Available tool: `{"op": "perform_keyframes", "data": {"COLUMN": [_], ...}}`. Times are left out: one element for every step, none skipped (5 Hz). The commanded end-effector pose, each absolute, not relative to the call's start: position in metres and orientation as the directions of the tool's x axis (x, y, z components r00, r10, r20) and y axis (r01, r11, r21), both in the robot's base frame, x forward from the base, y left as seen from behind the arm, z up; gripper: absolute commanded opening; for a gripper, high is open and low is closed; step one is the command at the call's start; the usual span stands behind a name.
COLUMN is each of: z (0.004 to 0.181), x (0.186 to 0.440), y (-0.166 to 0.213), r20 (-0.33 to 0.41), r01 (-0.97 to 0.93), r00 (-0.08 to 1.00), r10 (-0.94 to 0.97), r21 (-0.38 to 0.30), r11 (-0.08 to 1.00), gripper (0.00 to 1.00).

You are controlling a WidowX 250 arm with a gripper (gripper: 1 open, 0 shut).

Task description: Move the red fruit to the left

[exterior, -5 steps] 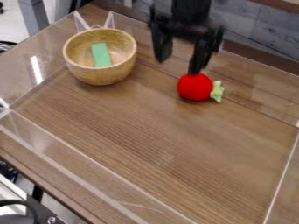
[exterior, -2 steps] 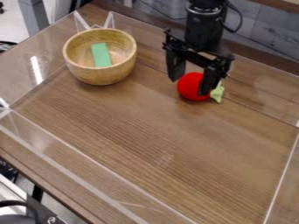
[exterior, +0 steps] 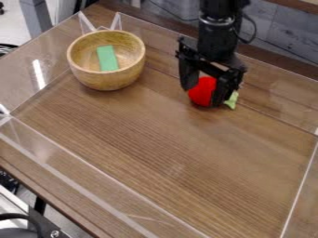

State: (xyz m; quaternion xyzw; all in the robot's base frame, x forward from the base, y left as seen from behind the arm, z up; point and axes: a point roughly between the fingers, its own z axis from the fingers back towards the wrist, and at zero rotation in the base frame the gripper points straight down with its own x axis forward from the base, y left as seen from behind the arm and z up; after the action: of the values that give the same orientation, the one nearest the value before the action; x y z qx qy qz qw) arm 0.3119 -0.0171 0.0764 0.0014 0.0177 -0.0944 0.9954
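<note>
Gripper [exterior: 207, 87] is coming down since the earlier frames, from hovering above and behind the fruit to straddling it now, fingers spread wide and not yet clamped on anything. The red fruit [exterior: 205, 91] is sitting between the two fingers on the right-centre of the tabletop [exterior: 162, 158], green stub poking out to the right; contact is hard to tell. Judging from this, the reach is nearly done and closing is next, with the move left not started. Near edge: clear acrylic wall [exterior: 74, 181] is bordering the wood-grain surface. Farther back left, the wooden bowl [exterior: 106, 61] is holding a flat green piece [exterior: 108, 59]. Behind, a grey wall.
</note>
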Motion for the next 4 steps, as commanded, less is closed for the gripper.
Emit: {"op": "perform_keyframes", "data": {"z": [0.084,0.083,0.07,0.06], "x": [0.325,0.331,0.33,0.328], "y": [-0.012,-0.009,-0.015,-0.021], "r20": [0.028,0.046,0.053,0.062], "r01": [0.203,0.217,0.231,0.235], "r00": [0.979,0.975,0.971,0.97], "r10": [-0.203,-0.217,-0.231,-0.235], "r21": [0.01,0.012,0.009,0.008], "r11": [0.979,0.976,0.973,0.972], "gripper": [1.0,1.0,1.0,1.0]}}
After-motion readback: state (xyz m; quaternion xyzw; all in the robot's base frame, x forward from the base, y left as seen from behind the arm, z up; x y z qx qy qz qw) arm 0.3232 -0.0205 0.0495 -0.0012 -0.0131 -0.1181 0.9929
